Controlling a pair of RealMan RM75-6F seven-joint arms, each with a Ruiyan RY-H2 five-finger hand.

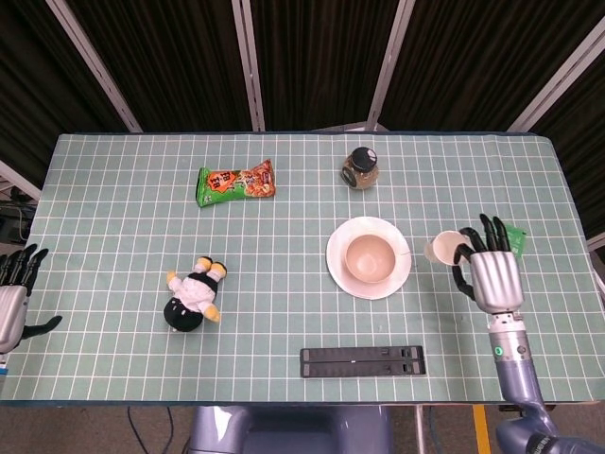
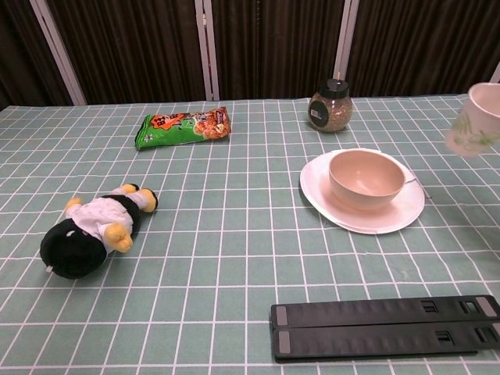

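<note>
My right hand (image 1: 489,272) holds a small cream cup (image 1: 440,249) with a green pattern, lifted and tilted to the right of the white plate (image 1: 337,270). The chest view shows the cup (image 2: 477,120) in the air at the right edge, the hand itself out of frame. A pink bowl (image 1: 369,258) sits on the plate (image 2: 320,194) with nothing in it. My left hand (image 1: 13,298) hovers at the table's left edge, fingers spread, holding nothing; the plush toy (image 1: 194,293) is the nearest thing to it.
A green and orange snack bag (image 1: 235,182) lies at the back left. A lidded glass jar (image 1: 360,167) stands behind the plate. A green packet (image 1: 505,242) lies just beyond my right hand. Two black bars (image 1: 362,361) lie side by side near the front edge.
</note>
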